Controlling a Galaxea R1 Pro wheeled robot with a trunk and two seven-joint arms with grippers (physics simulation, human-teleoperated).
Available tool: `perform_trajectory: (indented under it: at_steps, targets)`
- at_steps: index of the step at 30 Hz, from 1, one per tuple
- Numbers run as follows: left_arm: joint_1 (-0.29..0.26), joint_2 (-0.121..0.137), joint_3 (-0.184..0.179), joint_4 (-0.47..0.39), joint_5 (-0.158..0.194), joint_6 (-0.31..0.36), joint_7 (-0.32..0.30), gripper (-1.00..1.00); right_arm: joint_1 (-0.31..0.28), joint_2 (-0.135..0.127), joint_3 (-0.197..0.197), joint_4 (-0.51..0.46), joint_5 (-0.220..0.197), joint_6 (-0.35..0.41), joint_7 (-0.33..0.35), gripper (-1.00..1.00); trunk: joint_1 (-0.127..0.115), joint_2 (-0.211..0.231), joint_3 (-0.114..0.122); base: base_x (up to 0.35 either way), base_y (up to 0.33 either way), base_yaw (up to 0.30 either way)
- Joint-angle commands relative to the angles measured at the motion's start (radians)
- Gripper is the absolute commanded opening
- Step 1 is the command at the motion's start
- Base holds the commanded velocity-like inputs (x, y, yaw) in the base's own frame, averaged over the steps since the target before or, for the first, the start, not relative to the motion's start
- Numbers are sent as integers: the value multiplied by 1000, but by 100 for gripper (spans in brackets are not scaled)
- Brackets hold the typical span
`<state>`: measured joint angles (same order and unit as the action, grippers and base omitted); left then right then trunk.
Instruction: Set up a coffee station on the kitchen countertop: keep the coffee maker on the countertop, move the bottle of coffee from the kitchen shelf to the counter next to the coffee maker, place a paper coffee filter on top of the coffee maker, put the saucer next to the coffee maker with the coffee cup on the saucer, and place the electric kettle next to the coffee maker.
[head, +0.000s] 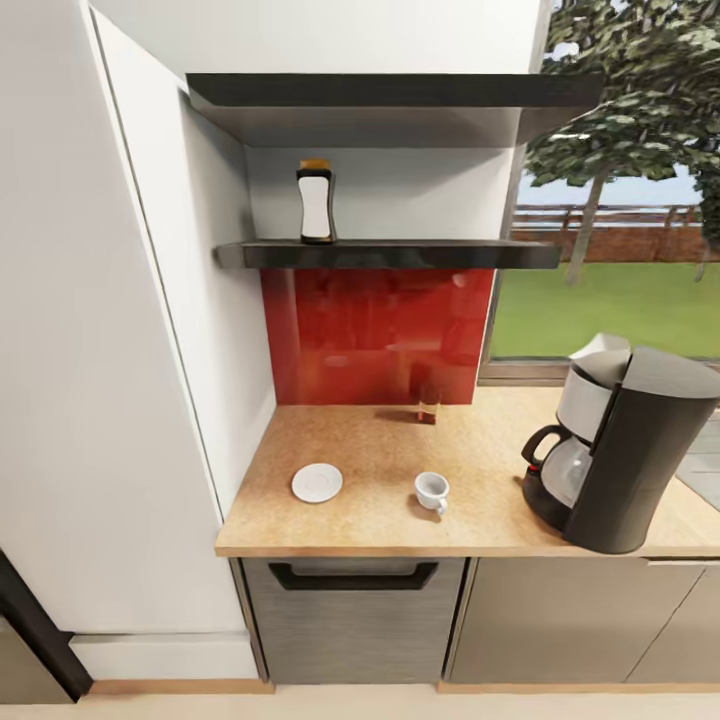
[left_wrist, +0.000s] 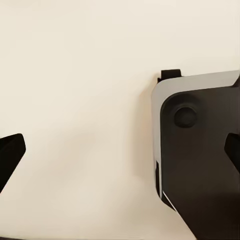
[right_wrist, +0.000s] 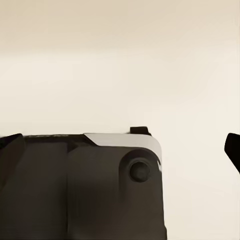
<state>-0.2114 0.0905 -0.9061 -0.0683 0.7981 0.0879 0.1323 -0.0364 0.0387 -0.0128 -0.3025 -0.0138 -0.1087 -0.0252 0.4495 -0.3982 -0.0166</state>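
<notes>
Countertop: we see the tan speckled countertop (head: 380, 440) running from the white wall on the left to the window on the right, over grey cabinets (head: 355, 620).
Coffee maker: the coffee maker (head: 615, 455) stands at the right end of the worktop, near the front edge, its glass carafe and black handle facing left.
Paper coffee filter: we make out a pale paper cone (head: 600, 345) sitting on top of the machine's filter housing.
Saucer: the white saucer (head: 317, 483) lies flat on the left part of the worktop, bare.
Coffee cup: the coffee cup (head: 432, 491) stands upright on the worktop, to the right of the dish and apart from it.
Bottle of coffee: the bottle of coffee (head: 428, 403) stands on the lower dark shelf above the red backsplash (head: 375, 335).
Shelf: the dark-and-white bottle with an orange cap (head: 316, 202) stands on the lower dark shelf (head: 390, 254).
Left gripper: in the left wrist view the left gripper (left_wrist: 120, 155) has its dark fingertips spread wide over pale floor, nothing between them.
Right gripper: in the right wrist view the right gripper (right_wrist: 120, 147) is likewise spread wide and grasps nothing.
</notes>
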Motion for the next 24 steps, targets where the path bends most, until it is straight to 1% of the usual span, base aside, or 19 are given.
perform_trajectory:
  at_steps: [1,19,21,24]
  targets:
    - [0,1,-8,-4,7,6,7,100,0,0,-1,0,-2,-3,-2,100,1,-2,-2,0,0,268]
    - [11,1,-8,-5,8,-7,6,100,0,0,-1,2,-2,-3,-2,100,1,-2,-14,0,0,269]
    - [12,1,-9,-5,7,-8,7,100,0,0,0,2,-2,-4,-2,100,1,-2,-15,0,-56,250]
    - [12,-1,-10,-5,4,-8,8,100,0,0,0,3,-1,-3,0,100,1,-2,-15,0,-181,114]
